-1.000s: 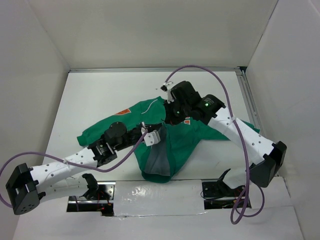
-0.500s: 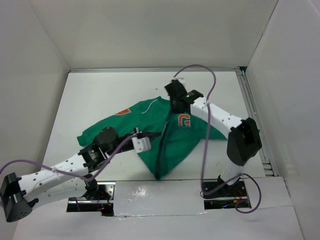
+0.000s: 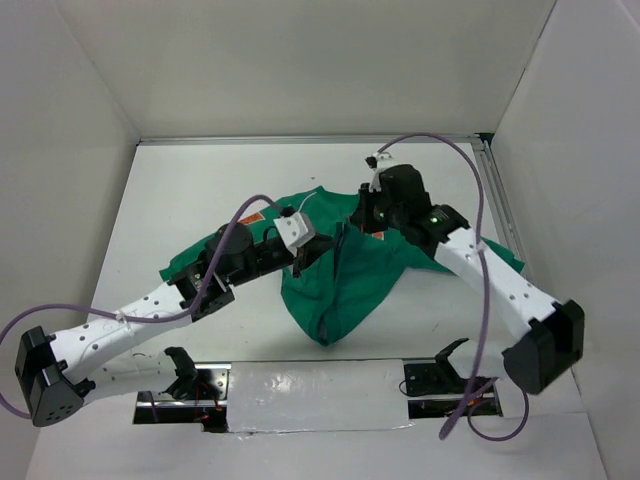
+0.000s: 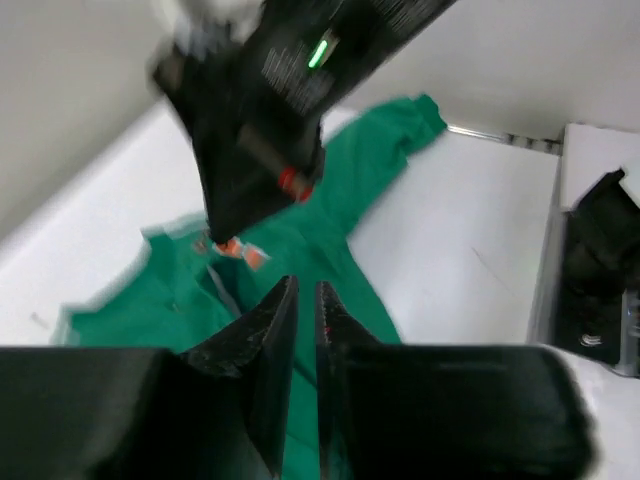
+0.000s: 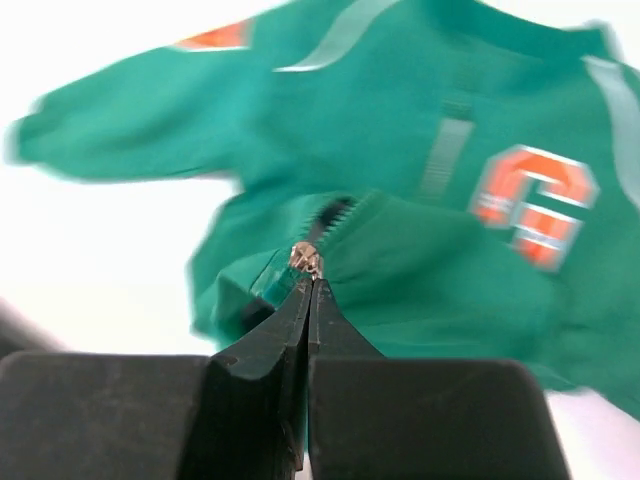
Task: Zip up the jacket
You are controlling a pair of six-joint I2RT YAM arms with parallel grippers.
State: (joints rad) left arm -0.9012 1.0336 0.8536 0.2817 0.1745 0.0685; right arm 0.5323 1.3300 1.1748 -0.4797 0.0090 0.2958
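Now clamped tight on the small silvery zipper pull (image 5: pixel 304 257), right hand (image 5: pixel 307 278) just above the green fabric jacket (image 5: pixel 420 150) on the white counter (image 3: pixel 200 190); left hand (image 4: pixel 305 292) alongside, slightly parted, gripping nothing visible; advisable: hold jacket taut, pull steadily.

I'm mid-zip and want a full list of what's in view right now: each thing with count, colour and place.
jacket: 1, green, crumpled at mid-table
G patch: 1, orange, on the jacket's chest
zipper pull: 1, silvery, on the jacket's front
table: 1, white, under the jacket
walls: 3, white, left, back and right of the table
cables: 2, purple, one looping along each arm
left arm: 1, white and black, reaching in from the near left
left claw: 1, black, above the jacket, fingers a narrow gap apart with nothing between
right arm: 1, white and black, reaching in from the near right
right claw: 1, black, shut on the zipper pull
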